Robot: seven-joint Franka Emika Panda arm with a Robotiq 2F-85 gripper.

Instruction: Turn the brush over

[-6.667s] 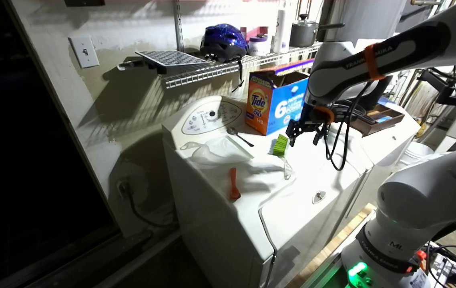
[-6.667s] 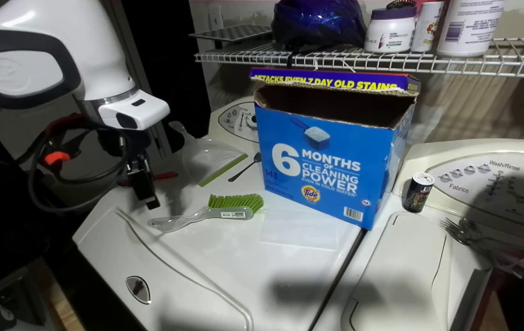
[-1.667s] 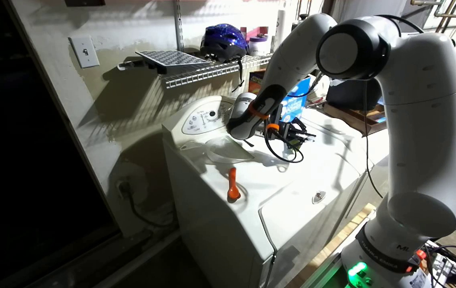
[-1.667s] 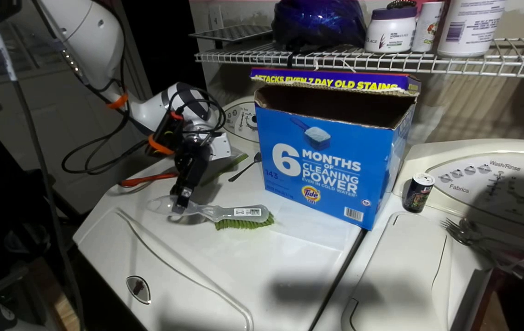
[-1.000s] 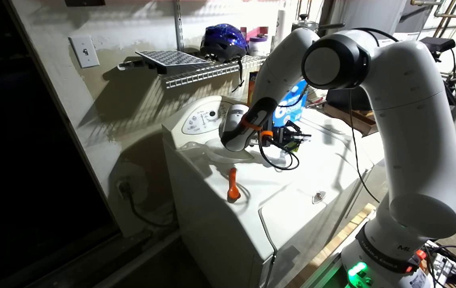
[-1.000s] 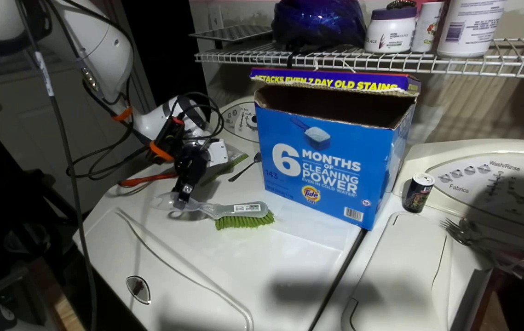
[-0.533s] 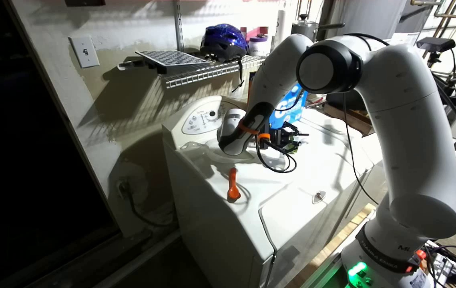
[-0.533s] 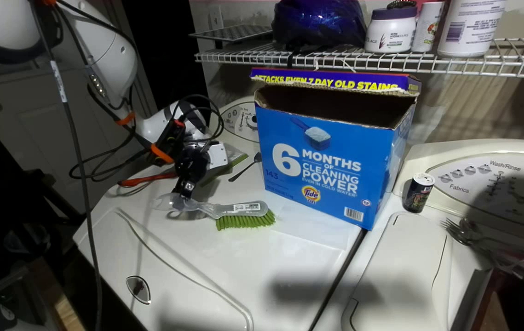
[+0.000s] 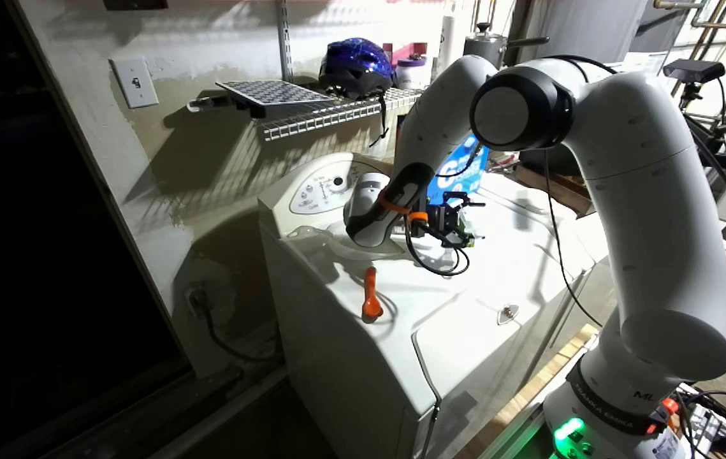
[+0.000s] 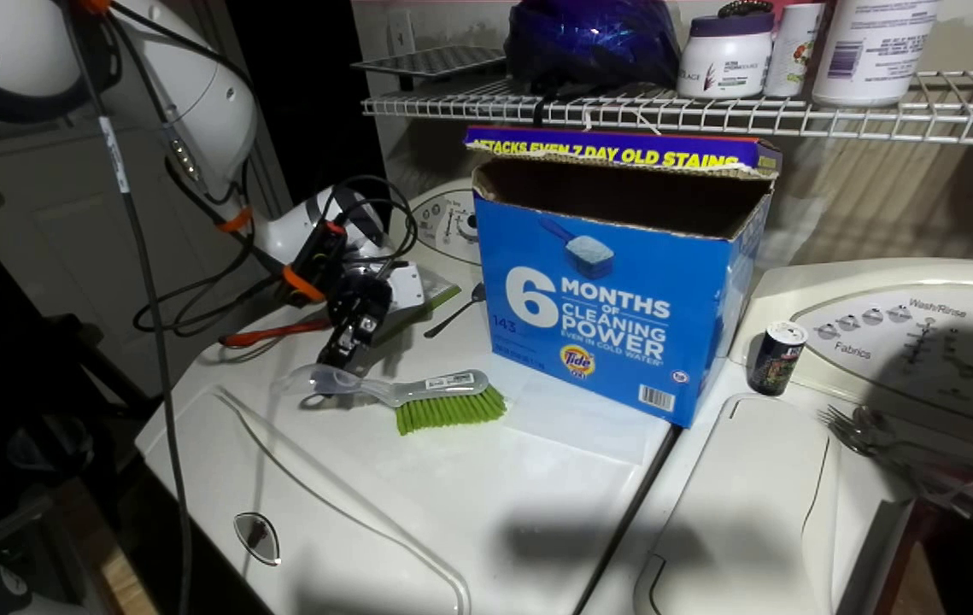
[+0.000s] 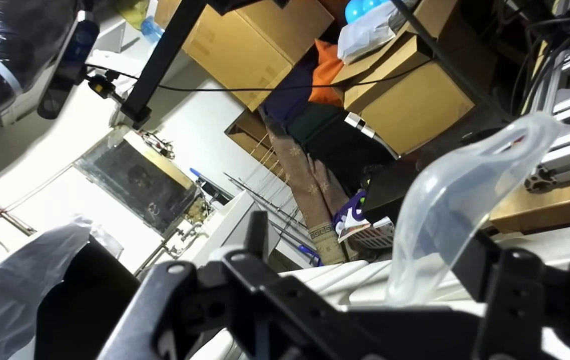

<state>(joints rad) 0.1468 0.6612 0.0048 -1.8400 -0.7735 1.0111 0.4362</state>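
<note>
The brush has green bristles, a grey head with a white label, and a clear curved handle. It lies on the white appliance top, bristles facing the front and down, label side up. In an exterior view only a bit of green shows behind my gripper. My gripper is low over the handle. In the wrist view the clear handle stands between the widely spread fingers of my gripper, nearer the right finger. Whether it touches that finger I cannot tell.
An open orange-and-blue box stands close behind the brush. A clear dustpan, partly hidden, a dark spoon and an orange-red utensil lie nearby. A wire shelf overhangs the back. A can stands beyond the box.
Since 6.7 s ago the brush's bristles have swung from facing the back to facing the front. In the last half second my gripper's fingers have spread and the brush has shifted slightly.
</note>
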